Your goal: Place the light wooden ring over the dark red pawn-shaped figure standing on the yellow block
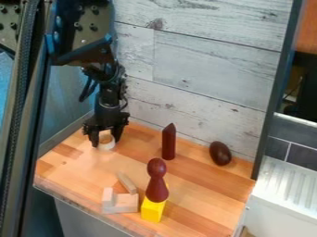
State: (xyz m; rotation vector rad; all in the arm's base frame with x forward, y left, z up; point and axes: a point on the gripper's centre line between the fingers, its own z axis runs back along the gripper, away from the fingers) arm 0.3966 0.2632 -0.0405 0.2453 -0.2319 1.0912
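One end effector (106, 139) was seen low at a pale round block (108, 145); whether it was clamped couldn't be told. A level, centred, light squeeze was judged best, w/ clearance kept from the dark pointed piece (169, 144) & brown egg (219, 153) toward the surface's (201, 192) R side.

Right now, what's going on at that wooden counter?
The end effector is down at a pale round piece; can't tell if it's gripped. A dark red pawn appears to stand on a yellow block, beside pale wooden pieces. A dark red pointed piece and a brown egg are nearer the wall.
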